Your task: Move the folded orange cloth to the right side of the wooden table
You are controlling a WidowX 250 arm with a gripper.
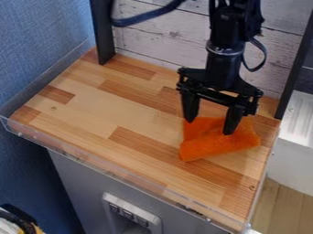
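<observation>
In the camera view, the black gripper hangs with its jaws spread apart over the far edge of an orange cloth, which lies crumpled on the right-hand part of the wooden worktop.

Orange cloth, matt and apparently soft, spread as an irregular, roughly four-sided patch with uneven edges. It lies nearly flat beneath the gripper's parted fingers, its upper part behind and between them, the remainder extending forward of both tips towards the near side.
</observation>
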